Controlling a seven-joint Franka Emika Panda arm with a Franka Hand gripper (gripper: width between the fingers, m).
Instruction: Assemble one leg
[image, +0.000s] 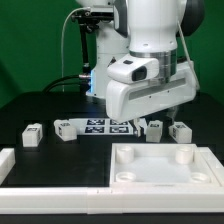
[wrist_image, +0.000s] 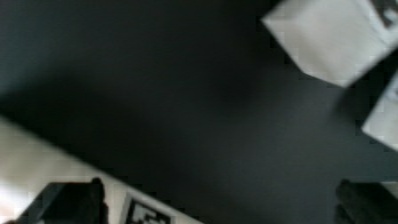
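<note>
Near, at five o'clock: the tray (image: 160, 183). Beyond it, the leg (image: 153, 128) and a twin (image: 180, 130) are lying at three o'clock of the marker board (image: 100, 125). The tool (image: 166, 116) is held just above them, fingers (wrist_image: 63, 200) apart, empty. Approach is judged in hand; centring, descent and closure are required.

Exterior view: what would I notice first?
The big white arm fills the upper middle, leaning down over the black table. In front of it, at the exterior view's lower right, lies a square white tray with raised rims. Small tagged legs lie in a row behind it.
</note>
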